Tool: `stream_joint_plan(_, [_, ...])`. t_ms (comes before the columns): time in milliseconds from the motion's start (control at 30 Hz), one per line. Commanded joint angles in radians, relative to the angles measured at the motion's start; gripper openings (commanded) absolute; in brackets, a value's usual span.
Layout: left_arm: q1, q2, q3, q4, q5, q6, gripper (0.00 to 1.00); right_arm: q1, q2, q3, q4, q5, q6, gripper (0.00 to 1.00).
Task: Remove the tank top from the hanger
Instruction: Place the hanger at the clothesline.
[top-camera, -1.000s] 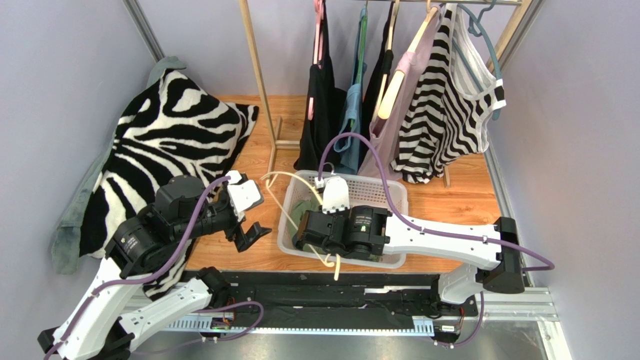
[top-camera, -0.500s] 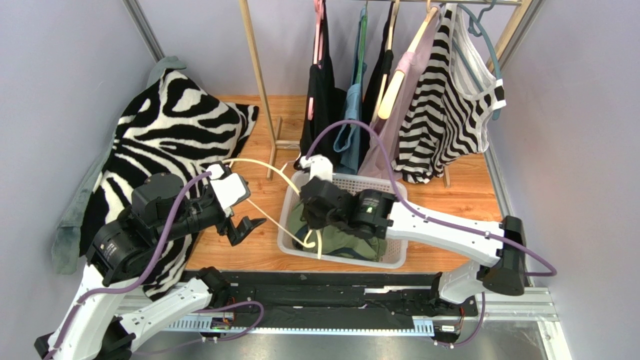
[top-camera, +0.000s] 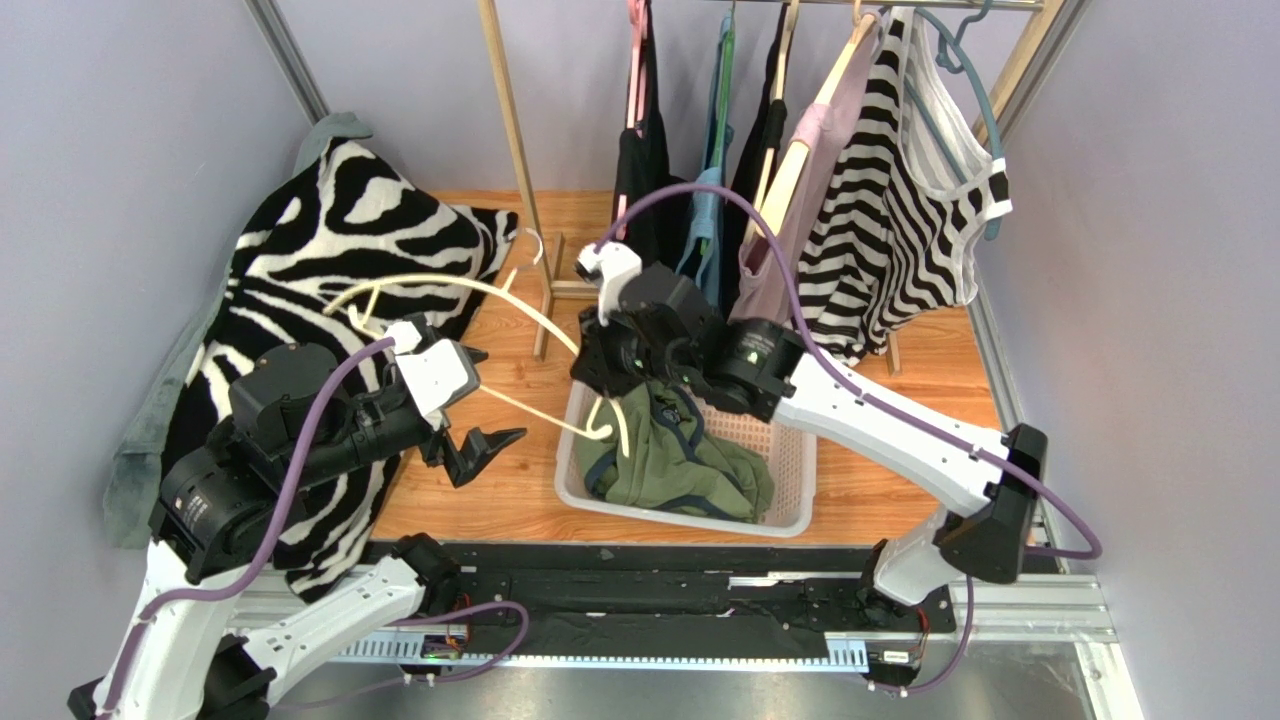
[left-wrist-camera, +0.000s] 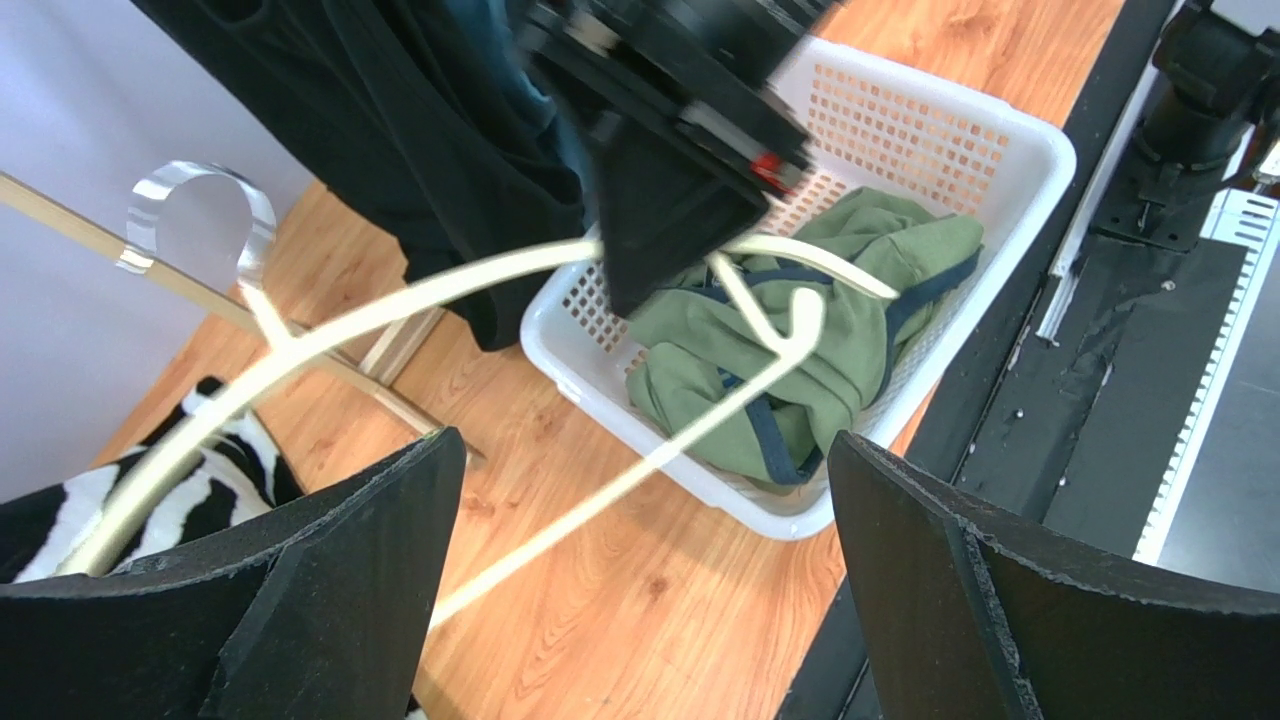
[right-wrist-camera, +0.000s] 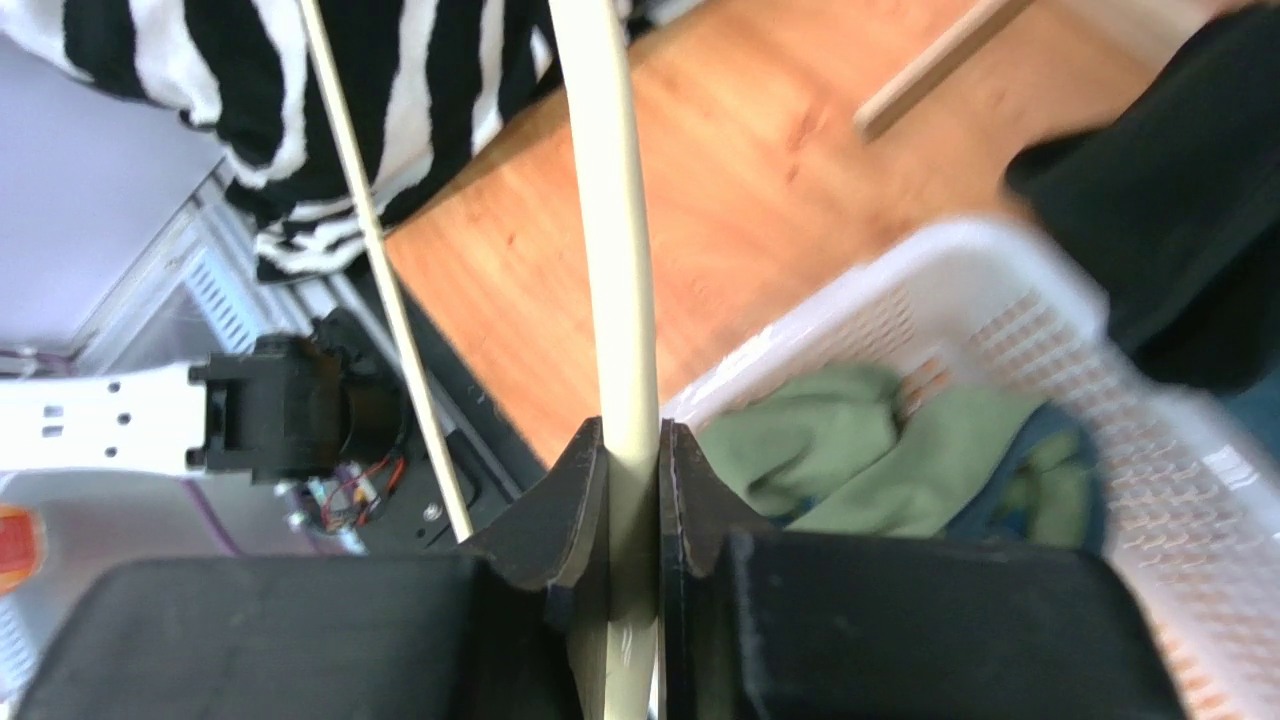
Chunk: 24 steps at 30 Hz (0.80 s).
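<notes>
I judged removal nearly complete: the green tank top sat bunched in the basket, perhaps snagging the cream hanger clamped in my right tool, while the left tool gaped wide, empty.

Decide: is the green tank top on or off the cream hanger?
Mostly off: the tank top lies bunched in the white basket, while the right gripper holds the hanger above. Whether a strap catches its tip, cannot tell.

Bright, even light; tank top blurred
</notes>
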<state>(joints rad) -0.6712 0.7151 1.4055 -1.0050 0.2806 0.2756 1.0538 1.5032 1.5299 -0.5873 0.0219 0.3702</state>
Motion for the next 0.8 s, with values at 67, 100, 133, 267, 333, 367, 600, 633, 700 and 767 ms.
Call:
stream_joint_plan(67, [0.013, 0.017, 0.049, 0.020, 0.020, 0.010, 0.99, -0.011, 0.135, 0.384, -0.222, 0.208, -0.149, 0.00])
stream_joint_plan(100, [0.013, 0.018, 0.052, 0.022, 0.016, 0.010, 0.99, -0.005, 0.135, 0.398, -0.280, 0.245, -0.149, 0.00])
stream_joint_plan(133, [0.013, 0.020, 0.052, 0.023, 0.017, 0.011, 0.99, -0.002, 0.127, 0.395, -0.293, 0.332, -0.152, 0.00])
stream_joint_plan(267, [0.015, 0.026, 0.052, 0.028, 0.023, 0.008, 0.99, 0.024, 0.052, 0.375, -0.324, 0.570, -0.184, 0.00])
stream_joint_plan(333, [0.013, 0.033, 0.056, 0.029, 0.028, 0.007, 0.99, 0.055, 0.035, 0.404, -0.370, 0.727, -0.220, 0.00])
stream_joint_plan(367, [0.016, 0.038, 0.061, 0.029, 0.028, 0.005, 0.99, 0.063, 0.040, 0.465, -0.429, 0.774, -0.227, 0.00])
stream_joint_plan(600, [0.030, 0.060, 0.092, 0.028, 0.038, 0.001, 0.99, 0.166, 0.146, 0.697, -0.647, 1.140, -0.274, 0.00])
stream_joint_plan(633, [0.035, 0.060, 0.092, 0.028, 0.042, -0.001, 0.99, 0.173, 0.167, 0.720, -0.673, 1.200, -0.272, 0.00])
stream_joint_plan(700, [0.038, 0.061, 0.089, 0.028, 0.048, -0.006, 0.99, 0.199, 0.184, 0.778, -0.718, 1.283, -0.281, 0.00])
stream_joint_plan(767, [0.041, 0.063, 0.090, 0.029, 0.051, -0.004, 0.99, 0.216, 0.201, 0.803, -0.723, 1.335, -0.319, 0.00])
